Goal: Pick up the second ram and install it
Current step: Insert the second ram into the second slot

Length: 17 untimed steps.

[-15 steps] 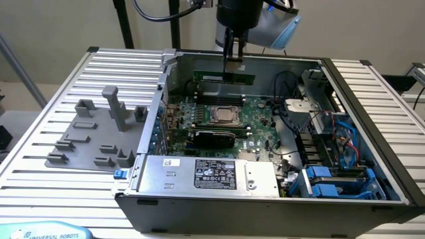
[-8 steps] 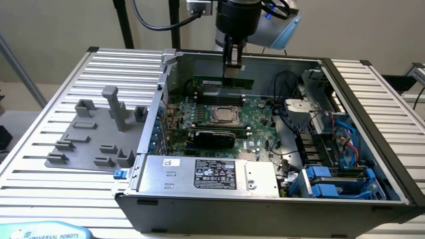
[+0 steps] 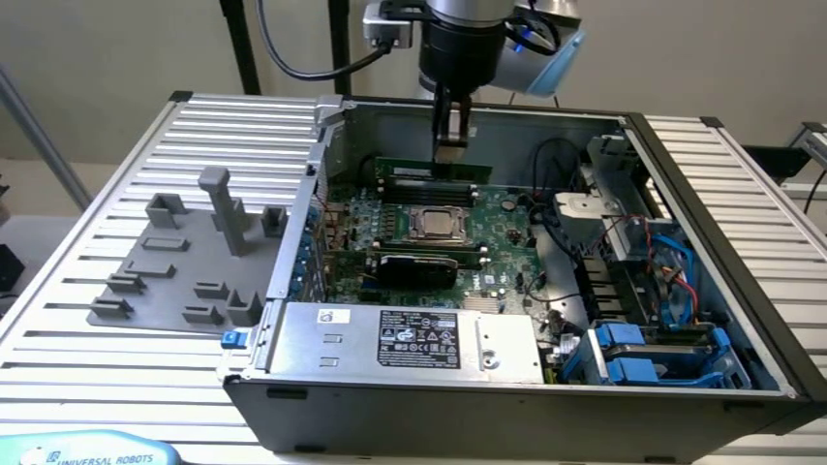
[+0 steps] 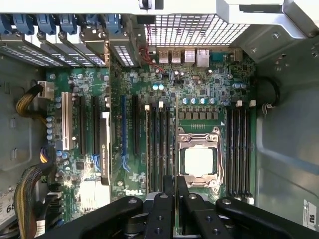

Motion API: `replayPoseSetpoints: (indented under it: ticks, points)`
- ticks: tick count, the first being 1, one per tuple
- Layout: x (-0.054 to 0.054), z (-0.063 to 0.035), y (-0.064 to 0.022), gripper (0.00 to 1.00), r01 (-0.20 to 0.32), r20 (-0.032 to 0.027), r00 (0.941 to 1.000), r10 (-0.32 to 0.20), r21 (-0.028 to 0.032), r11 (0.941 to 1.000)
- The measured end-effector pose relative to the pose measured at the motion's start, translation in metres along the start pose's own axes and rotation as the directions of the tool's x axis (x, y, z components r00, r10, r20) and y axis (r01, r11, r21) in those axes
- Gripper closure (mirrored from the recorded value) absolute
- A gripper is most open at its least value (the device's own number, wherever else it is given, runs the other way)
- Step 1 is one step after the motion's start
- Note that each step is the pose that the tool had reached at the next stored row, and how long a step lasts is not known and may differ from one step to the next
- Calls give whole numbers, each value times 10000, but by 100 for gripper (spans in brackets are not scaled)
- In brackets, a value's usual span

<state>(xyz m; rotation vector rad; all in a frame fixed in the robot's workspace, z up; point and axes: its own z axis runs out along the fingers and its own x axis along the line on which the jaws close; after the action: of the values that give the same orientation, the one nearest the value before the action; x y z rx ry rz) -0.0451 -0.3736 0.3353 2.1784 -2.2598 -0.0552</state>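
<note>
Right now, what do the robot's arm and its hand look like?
The arm ends in a silver and black cylinder with a light blue cap; a black cable loops beside it. The hand is black, narrow, built of jointed bars with round bolts.

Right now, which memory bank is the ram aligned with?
The bank between CPU socket and expansion slots: the second ram runs edge-on along its socket side. The other bank flanks the case wall.
</note>
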Motion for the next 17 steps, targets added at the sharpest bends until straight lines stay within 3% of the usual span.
replayPoseSetpoints:
  ticks: [10,17]
  points:
    - [108,178,-24,86,0,0,10000,0,0,10000]
    - [116,303,-87,86,0,0,10000,0,0,10000]
